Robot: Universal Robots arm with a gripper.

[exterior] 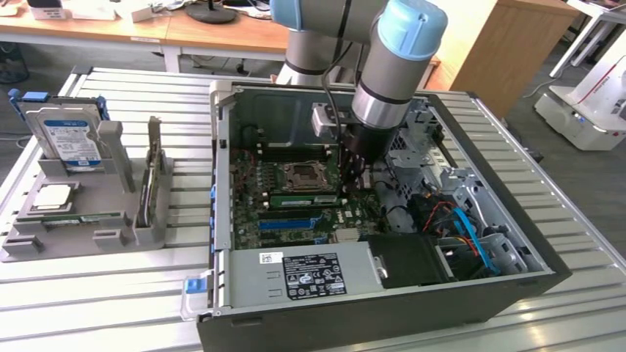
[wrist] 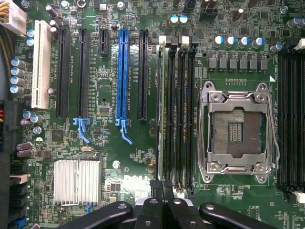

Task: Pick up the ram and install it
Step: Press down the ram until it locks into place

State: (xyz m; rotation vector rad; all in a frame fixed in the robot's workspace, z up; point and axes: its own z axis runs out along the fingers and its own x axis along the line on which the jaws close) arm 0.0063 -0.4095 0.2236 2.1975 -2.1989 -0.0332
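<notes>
Where slotted, ram [wrist: 163, 109] looks thin, green.

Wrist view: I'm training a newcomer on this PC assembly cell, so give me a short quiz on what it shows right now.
1. True or false: the gripper is open.
2. The CPU socket is: A) empty, B) holding a processor, C) covered by a cooler.
3. Which green part stands slotted in by the gripper's tips?
Key: 1 false; 2 A; 3 the ram.
</notes>
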